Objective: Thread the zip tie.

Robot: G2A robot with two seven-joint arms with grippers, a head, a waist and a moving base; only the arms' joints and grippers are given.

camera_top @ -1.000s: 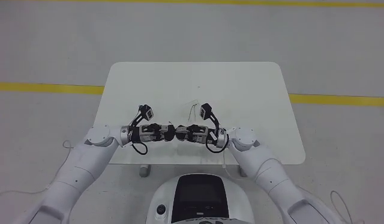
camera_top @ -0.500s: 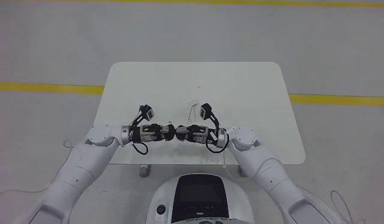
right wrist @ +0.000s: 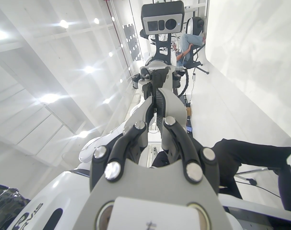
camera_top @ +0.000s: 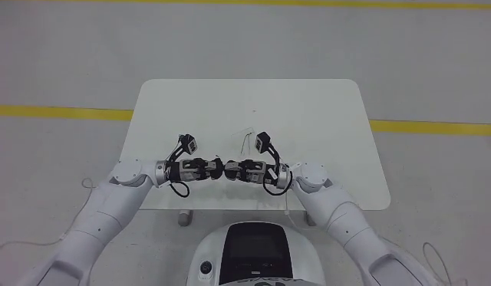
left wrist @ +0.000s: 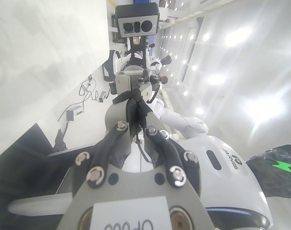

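Observation:
My two grippers meet tip to tip above the front part of the white table [camera_top: 307, 110]. The left gripper [camera_top: 219, 168] and the right gripper [camera_top: 235, 168] point at each other, both shut. In the left wrist view my left gripper [left wrist: 135, 106] has its dark fingers pressed together on a black zip tie [left wrist: 120, 98], whose strip juts out sideways where the tips meet the right gripper [left wrist: 129, 82]. In the right wrist view the right gripper [right wrist: 155, 98] has only a thin slit between its pads, right against the left gripper [right wrist: 157, 76].
A thin pale wire-like loop [camera_top: 245, 140] lies on the table just beyond the grippers. The rest of the tabletop behind it is bare. The table's front edge [camera_top: 230, 208] runs close below the arms.

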